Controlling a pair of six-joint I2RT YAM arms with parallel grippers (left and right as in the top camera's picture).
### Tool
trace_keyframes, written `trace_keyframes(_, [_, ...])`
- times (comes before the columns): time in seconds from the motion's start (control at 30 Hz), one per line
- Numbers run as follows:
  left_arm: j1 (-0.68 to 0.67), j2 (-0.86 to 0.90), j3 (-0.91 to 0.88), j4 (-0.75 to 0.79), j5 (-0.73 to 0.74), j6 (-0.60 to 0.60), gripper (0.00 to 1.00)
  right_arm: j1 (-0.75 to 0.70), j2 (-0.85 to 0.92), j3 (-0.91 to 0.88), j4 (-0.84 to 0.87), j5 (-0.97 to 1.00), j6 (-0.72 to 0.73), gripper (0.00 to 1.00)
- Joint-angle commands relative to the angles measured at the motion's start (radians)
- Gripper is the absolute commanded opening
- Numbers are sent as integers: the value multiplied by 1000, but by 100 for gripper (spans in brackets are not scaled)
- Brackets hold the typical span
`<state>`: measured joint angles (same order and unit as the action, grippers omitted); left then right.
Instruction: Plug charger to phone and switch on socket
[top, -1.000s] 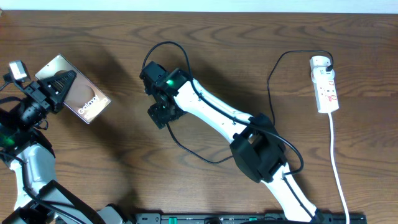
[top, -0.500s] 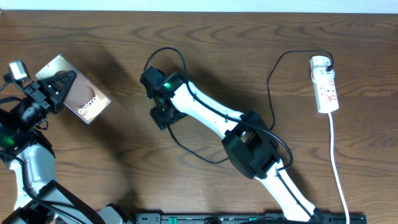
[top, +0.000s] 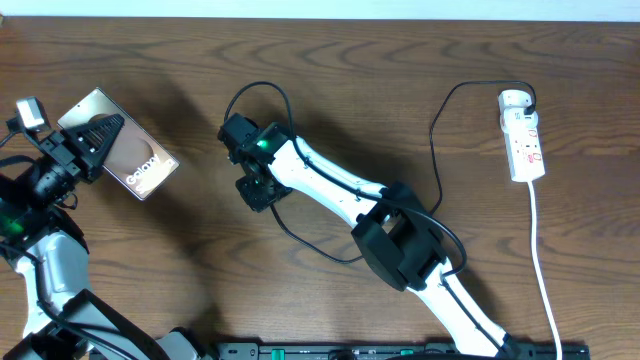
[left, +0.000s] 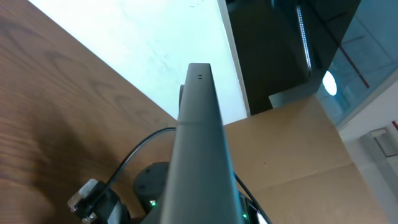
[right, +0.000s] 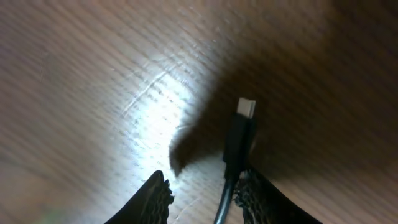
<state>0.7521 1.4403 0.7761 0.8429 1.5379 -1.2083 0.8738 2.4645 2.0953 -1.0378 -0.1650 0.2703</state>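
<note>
My left gripper (top: 95, 135) at the far left is shut on the phone (top: 140, 165), a bronze slab with white "Galaxy" lettering, held tilted above the table. The left wrist view shows the phone (left: 199, 143) edge-on. The charger (top: 437, 140), a thin black cable, runs from the socket (top: 523, 140) at the right, under my right arm, and loops at the middle. My right gripper (top: 256, 190) hangs low there. In the right wrist view the gripper (right: 204, 180) straddles the charger's plug tip (right: 246, 109). The cable lies against the right finger; a gap remains on the left side.
The socket's white cord (top: 540, 260) trails down toward the table's front edge. My right arm (top: 400, 240) stretches diagonally across the middle of the wooden table (top: 200, 280). A white wall and a cardboard panel (left: 298, 155) show beyond the phone in the left wrist view.
My right gripper has lowered over the cable loop and its jaws have narrowed. The left gripper and the phone have not moved.
</note>
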Motion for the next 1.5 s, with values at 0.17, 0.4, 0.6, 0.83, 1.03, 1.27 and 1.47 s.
trace_keyframes(0.17, [5, -10, 10, 13, 15, 3, 7, 5, 42, 8, 29, 30, 21, 34])
trace_keyframes(0.4, [5, -10, 11, 13, 15, 3, 7, 5, 42, 8, 32, 35, 21, 30])
trace_keyframes(0.6, [5, -10, 10, 13, 15, 3, 8, 5, 42, 8, 25, 35, 21, 20])
trace_keyframes(0.83, [5, -10, 11, 13, 15, 3, 8, 5, 42, 8, 8, 35, 21, 17])
trace_keyframes(1.03, [5, -10, 11, 13, 15, 4, 7, 5, 42, 8, -24, 35, 21, 18])
trace_keyframes(1.27, [5, -10, 10, 13, 15, 10, 7, 5, 42, 8, 0, 35, 21, 17])
trace_keyframes(1.47, [5, -10, 10, 13, 15, 10, 8, 5, 42, 8, 27, 35, 21, 17])
